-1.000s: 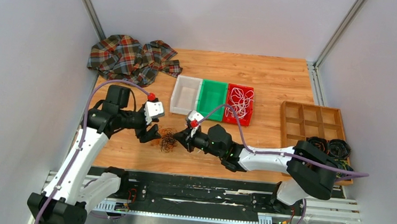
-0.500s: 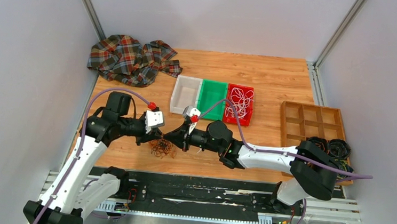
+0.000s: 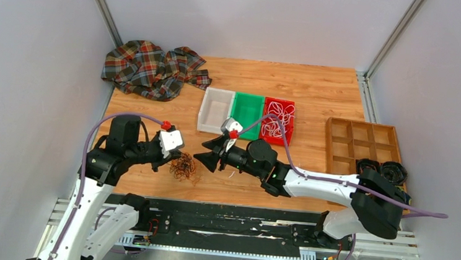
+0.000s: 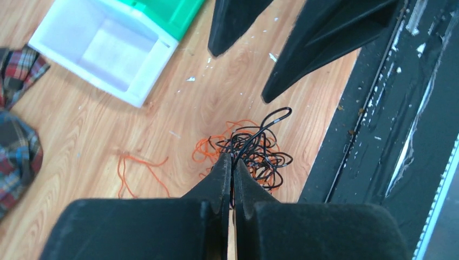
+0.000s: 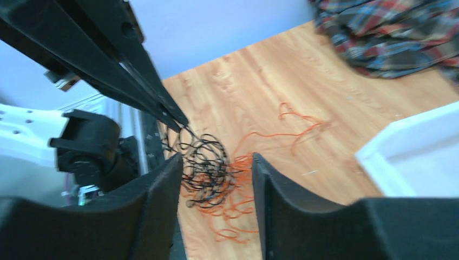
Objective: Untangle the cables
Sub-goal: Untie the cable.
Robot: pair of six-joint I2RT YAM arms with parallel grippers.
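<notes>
A fixed camera looks down from high behind the near edge over the light wooden table (image 3: 318, 87), while both wrist cameras face each other closely across one tangle of thin orange and black cables (image 4: 254, 154).

Grained wooden table (image 3: 318, 93), woven plaid cloth (image 3: 152, 68), smooth glossy plastic bin (image 3: 203, 112), matt black fingers (image 4: 216, 181), thin smooth cables (image 4: 254, 151)

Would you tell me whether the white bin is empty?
Empty: the white bin shows a bare floor in the overhead and left wrist views.
</notes>
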